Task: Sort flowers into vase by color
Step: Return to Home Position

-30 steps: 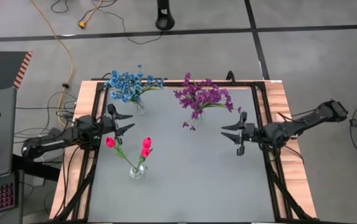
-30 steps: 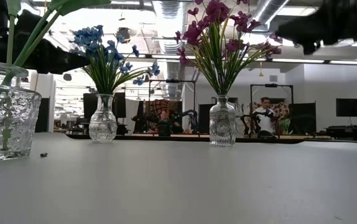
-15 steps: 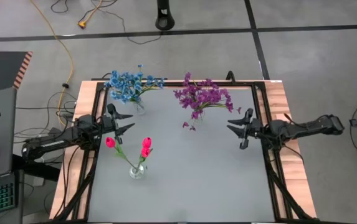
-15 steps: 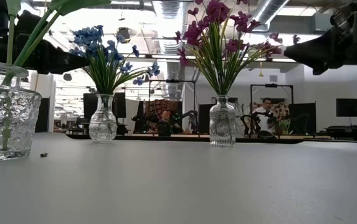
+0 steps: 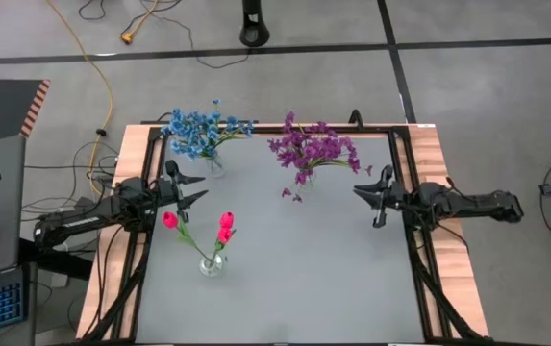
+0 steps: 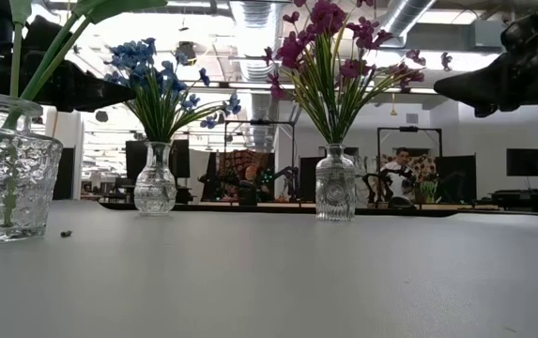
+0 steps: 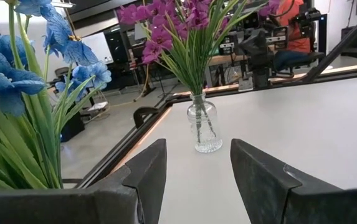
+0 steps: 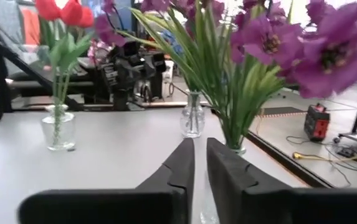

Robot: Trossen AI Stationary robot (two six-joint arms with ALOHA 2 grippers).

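Note:
Three glass vases stand on the grey table. Blue blooms [image 5: 201, 133] fill the far-left vase, purple blooms [image 5: 312, 149] the far-middle one, and pink-red tulips [image 5: 225, 228] the near-left vase [image 5: 212, 262]. My left gripper [image 5: 198, 190] hovers open between the blue flowers and the tulips, pointing right; its wrist view shows its fingers [image 7: 197, 163] wide apart. My right gripper [image 5: 358, 190] hovers to the right of the purple vase, pointing left. Its fingers [image 8: 200, 155] are drawn together with only a thin slit between them, and they hold nothing.
A small purple blossom hangs from the purple bouquet. A tiny dark speck [image 6: 65, 233] lies by the tulip vase. Wooden rails [image 5: 438, 173] frame the table. Bare grey surface spreads across the middle and near side.
My right arm has drawn back toward the table's right edge and stretched out flatter, and its gripper has sunk lower in the low view. The left arm, the vases and the flowers have kept still.

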